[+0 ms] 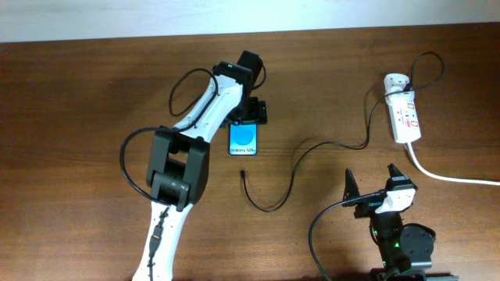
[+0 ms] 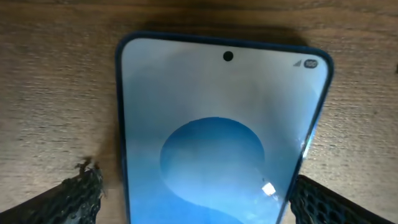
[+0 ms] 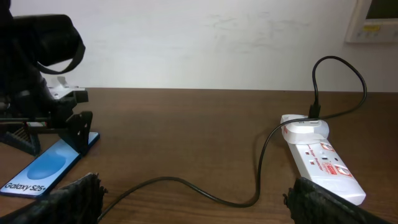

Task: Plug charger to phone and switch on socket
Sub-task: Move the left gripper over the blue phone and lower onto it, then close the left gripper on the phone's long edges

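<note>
On the wooden worktop (image 1: 78, 94), the left tool (image 1: 248, 117) stood fingers apart, astride the phone (image 1: 244, 140) without clamping it. The right tool (image 1: 373, 181) hung spread and empty. The charger (image 1: 312, 148) appeared seated in the power strip (image 1: 406, 119), and its connector tip (image 1: 243, 173) lay loose just beside the phone's near end. Plugging in looked unstarted. Next, the right tool would probably need to pinch the cable just behind that tip and square it to the port.

On my dark wooden table (image 1: 78, 94) I count: blue-screened blue-edged smartphone (image 1: 244, 140); thin black charger cable (image 1: 336, 142); white oblong power strip (image 1: 404, 117) with thick cord (image 1: 445, 176).
</note>
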Robot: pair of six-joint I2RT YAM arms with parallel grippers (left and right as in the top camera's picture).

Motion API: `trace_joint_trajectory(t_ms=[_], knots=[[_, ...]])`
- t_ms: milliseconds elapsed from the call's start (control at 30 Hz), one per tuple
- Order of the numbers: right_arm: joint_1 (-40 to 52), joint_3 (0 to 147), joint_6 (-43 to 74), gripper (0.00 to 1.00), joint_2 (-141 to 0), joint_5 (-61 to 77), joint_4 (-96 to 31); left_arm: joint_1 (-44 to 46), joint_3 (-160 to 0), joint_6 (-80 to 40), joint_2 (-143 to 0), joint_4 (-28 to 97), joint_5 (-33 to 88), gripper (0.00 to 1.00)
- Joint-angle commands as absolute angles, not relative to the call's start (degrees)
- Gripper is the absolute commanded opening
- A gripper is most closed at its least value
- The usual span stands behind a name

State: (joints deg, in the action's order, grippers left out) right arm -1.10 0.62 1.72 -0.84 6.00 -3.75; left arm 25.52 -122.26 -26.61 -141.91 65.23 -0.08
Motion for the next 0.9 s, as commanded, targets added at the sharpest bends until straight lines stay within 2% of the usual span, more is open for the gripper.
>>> trace_joint_trajectory(t_ms=[0,67,400,867], knots=[[-1.4,0.3,2.2,0.98,-0.5,5.9,-4.1,27.3,-122.9,-26.5,-143.4,65.1,-1.7,0.99],[-1.4,0.3,2.2,0.98,-0.5,5.9,-4.1,28.0,-122.9,-26.5,-143.5,65.3,-4.6,0.99],[-1.4,0.3,2.2,0.98,-0.5,5.9,-4.1,26.8,-122.9,-26.9,-143.5,68.5,-4.3,0.99],[-1.4,0.3,2.2,0.98,-0.5,5.9,-4.1,26.3,-122.8,-26.7,-143.5,68.6,0.7,0.99]])
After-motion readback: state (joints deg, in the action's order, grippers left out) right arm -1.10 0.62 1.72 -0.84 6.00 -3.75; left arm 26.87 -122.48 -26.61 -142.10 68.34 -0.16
